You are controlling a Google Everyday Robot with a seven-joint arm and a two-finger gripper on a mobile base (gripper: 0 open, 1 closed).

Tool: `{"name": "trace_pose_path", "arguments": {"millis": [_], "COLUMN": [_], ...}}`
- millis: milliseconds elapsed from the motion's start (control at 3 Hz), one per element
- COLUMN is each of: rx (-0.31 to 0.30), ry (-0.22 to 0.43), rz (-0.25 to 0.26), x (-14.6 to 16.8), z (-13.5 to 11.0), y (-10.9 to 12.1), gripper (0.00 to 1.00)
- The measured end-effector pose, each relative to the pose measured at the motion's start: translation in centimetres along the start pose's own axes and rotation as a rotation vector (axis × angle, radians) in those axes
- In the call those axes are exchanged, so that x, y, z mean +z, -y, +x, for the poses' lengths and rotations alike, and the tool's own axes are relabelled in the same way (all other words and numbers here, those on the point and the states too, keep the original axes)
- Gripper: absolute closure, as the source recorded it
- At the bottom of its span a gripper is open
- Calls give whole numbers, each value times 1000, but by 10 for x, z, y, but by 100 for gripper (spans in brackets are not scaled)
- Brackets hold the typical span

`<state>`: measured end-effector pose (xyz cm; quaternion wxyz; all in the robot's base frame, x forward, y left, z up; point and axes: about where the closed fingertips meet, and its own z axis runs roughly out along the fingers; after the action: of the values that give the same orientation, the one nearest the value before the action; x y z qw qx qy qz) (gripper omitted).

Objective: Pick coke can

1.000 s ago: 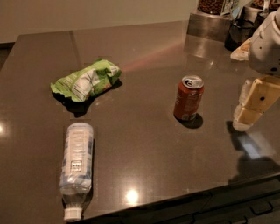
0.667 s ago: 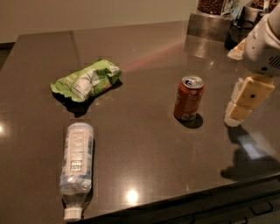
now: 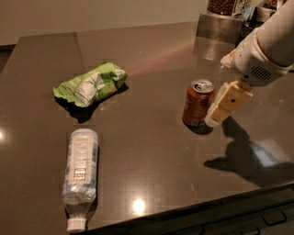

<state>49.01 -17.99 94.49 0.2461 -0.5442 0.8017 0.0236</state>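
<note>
Crumpled green chip bag (image 3: 90,84) on dark countertop (image 3: 151,151); clear plastic water bottle (image 3: 81,172) lying flat nearer front edge, cap frontward. Gripper (image 3: 216,115) at right, well apart from both.

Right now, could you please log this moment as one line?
tool: close right of can | can: upright on table, not lifted

Break-room kitchen, dark stone counter (image 3: 151,156), filled jars (image 3: 223,5) behind, hand (image 3: 217,115) beside coke can (image 3: 198,103)
</note>
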Motion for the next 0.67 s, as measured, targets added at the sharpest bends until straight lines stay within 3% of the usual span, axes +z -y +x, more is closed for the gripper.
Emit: {"name": "trace_pose_path", "arguments": {"millis": [333,667], "rx": [37,63], "ry": [76,89], "rz": [-8,-29], "x": [22,39], "z": [-19,-22], "y": [6,11], "gripper": [0,2]}}
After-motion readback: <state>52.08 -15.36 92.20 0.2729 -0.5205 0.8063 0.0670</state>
